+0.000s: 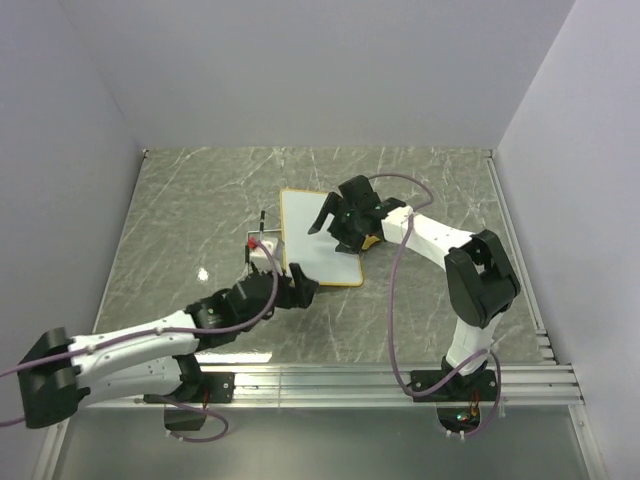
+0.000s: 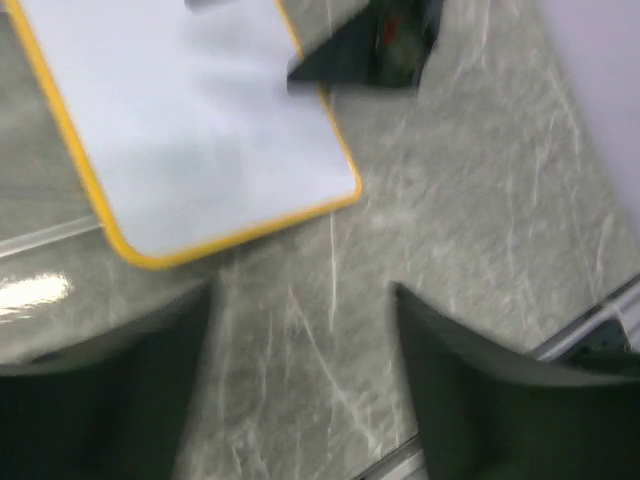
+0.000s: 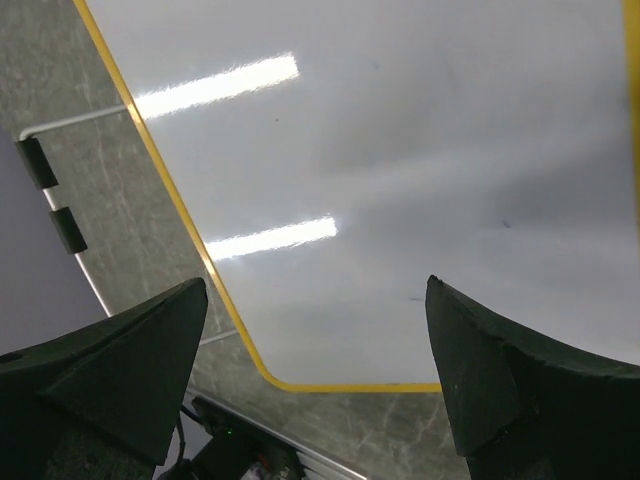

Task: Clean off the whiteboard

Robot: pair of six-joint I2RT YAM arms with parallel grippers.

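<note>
The whiteboard (image 1: 312,240) lies flat on the table, white with a yellow-orange frame. Its surface looks almost blank, with only faint small marks in the right wrist view (image 3: 400,180). My right gripper (image 1: 335,228) hovers over the board's right half, open and empty (image 3: 315,370). My left gripper (image 1: 292,290) is at the board's near left corner, open and empty, over bare table (image 2: 300,380). The board's near corner shows in the left wrist view (image 2: 190,130).
A wire stand with black grips is just left of the board. A small yellow piece (image 1: 372,241) shows at the board's right edge under the right gripper. A metal rail (image 1: 400,375) runs along the near edge.
</note>
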